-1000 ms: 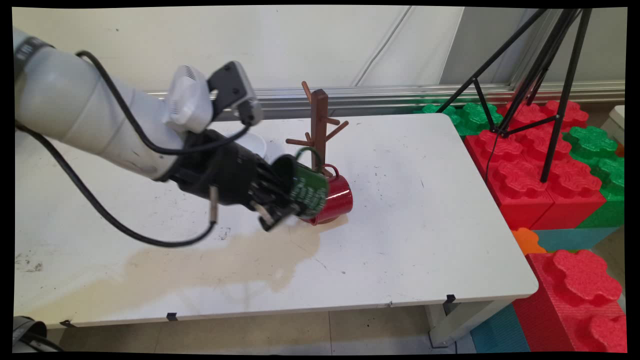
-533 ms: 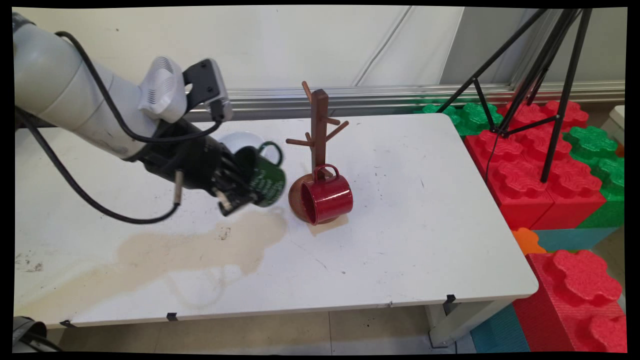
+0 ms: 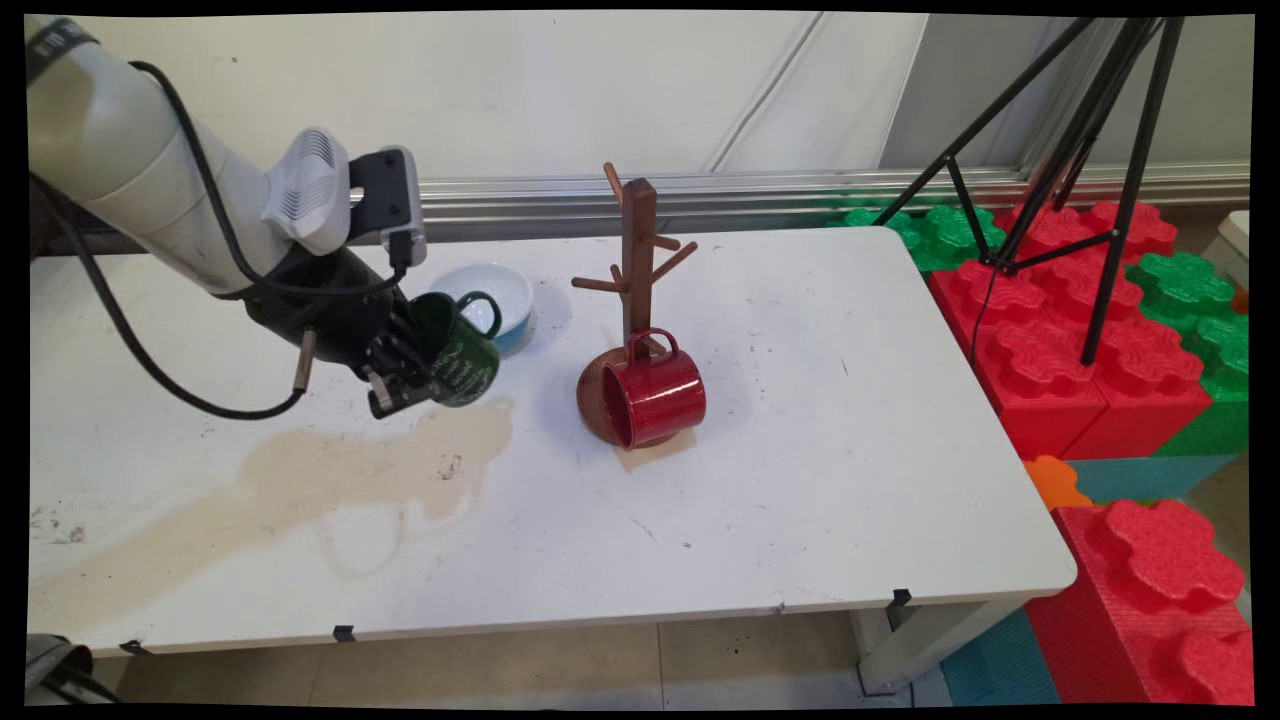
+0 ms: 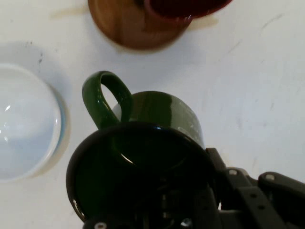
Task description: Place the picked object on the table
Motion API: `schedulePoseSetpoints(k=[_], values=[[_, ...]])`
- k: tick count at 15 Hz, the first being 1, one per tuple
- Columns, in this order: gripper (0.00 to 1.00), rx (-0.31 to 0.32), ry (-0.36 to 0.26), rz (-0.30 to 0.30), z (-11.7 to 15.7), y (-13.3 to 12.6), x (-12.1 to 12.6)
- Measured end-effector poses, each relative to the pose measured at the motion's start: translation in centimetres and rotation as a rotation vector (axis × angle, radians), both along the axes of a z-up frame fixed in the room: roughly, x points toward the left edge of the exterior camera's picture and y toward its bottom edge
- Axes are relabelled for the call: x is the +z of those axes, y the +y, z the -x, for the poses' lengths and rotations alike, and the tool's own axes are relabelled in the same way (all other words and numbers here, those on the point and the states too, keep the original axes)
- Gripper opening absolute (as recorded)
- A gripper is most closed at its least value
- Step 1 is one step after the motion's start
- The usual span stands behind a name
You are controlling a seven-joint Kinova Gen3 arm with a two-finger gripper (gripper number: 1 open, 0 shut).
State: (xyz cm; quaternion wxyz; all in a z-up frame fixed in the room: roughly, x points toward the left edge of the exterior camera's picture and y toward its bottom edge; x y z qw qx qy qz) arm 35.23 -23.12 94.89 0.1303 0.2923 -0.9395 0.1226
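Table (image 3: 800, 480) white, tan shadow (image 3: 330, 480) at left, foam blocks (image 3: 1090, 350) right.

A: Where is the rack (image 3: 633, 330) on the table (image 3: 850, 480)?
B: Mid-surface, toward the far edge; 1 mug (image 3: 652, 399) on its lowest peg.
A: Left of it?
B: The bowl (image 3: 497, 301); another mug (image 3: 458, 352) just before it.
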Motion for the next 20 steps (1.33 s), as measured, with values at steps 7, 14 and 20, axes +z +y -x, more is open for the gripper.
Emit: schedulePoseSetpoints(k=[7,14,20], values=[[0.00,-0.104,-0.138,-0.040,-2.2,-2.9,-3.0],[0.00,-0.215,-0.246,-0.059,-3.8,-5.3,-6.7],[0.00,-0.267,-0.293,-0.098,-4.9,-5.5,-9.4]])
